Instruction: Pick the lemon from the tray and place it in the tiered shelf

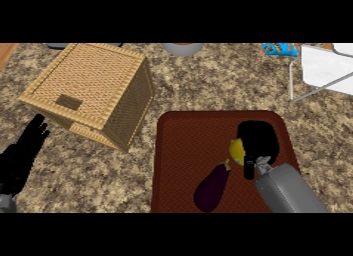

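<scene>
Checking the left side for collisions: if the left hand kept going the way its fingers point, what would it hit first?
Most likely the wicker basket: the open left hand points up and slightly right, toward its near corner. Depth is unclear, so it might pass just beside it.

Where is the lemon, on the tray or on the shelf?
On the tray: the lemon shows beside the right hand, near the eggplant.

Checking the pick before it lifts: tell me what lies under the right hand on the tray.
Under the right hand a yellow lemon peeks out at its left side, on the brown tray. The hand covers the rest of the lemon. A purple eggplant lies beside it.
</scene>
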`<state>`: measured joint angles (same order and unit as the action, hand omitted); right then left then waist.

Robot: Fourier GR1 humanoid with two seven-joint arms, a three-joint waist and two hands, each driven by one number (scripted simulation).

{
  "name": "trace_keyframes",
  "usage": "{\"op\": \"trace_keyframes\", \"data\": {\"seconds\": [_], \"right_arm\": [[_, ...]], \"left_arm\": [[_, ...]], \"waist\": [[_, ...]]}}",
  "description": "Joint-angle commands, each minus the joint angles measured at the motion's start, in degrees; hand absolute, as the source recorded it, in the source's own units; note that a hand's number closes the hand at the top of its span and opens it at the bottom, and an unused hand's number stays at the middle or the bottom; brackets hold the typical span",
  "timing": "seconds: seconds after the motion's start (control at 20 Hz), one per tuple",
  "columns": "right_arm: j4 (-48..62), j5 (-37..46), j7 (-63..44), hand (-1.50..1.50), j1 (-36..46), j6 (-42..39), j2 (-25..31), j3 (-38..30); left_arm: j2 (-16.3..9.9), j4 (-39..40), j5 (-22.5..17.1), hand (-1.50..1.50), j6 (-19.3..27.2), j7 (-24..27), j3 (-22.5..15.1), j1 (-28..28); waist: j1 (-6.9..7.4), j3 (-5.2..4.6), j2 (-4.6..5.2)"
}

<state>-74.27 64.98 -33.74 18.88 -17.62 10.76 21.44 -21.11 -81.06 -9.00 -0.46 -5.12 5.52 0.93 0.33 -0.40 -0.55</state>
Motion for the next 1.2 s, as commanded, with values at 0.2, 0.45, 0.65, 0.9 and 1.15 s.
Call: {"op": "trace_keyframes", "data": {"seconds": [0.2, 0.45, 0.65, 0.9, 1.15], "right_arm": [[2.10, 5.80, 3.03, 1.50, 2.02, 2.44, 0.23, -0.13], [-5.15, 6.64, 4.50, 1.50, 0.18, 3.88, 1.47, -1.23], [-12.74, -5.30, 17.76, 1.50, -2.80, 4.01, 11.33, -11.07], [-10.59, -15.55, 30.96, 1.50, -4.18, 5.97, 18.31, -22.22], [-18.89, -25.69, 29.35, 1.50, -2.91, -4.43, 22.76, -32.07]], "left_arm": [[1.96, 3.08, 1.93, 0.00, -0.60, 1.30, 1.46, -1.85], [1.71, -2.01, 1.99, 0.00, -1.62, -1.76, 1.58, 1.10], [0.79, -2.76, 0.69, 0.00, -2.41, -2.68, 2.35, 1.34], [2.57, -0.65, 2.87, 0.00, -1.68, 1.34, 1.53, 2.83], [0.73, -1.18, 1.13, 0.00, -2.20, -1.27, 4.35, 0.66]], "waist": [[-0.20, 0.39, 0.56], [-0.16, 0.40, 0.49], [-0.68, 0.43, 0.37], [-0.69, 0.42, 0.47], [-1.05, 0.38, 0.28]]}}
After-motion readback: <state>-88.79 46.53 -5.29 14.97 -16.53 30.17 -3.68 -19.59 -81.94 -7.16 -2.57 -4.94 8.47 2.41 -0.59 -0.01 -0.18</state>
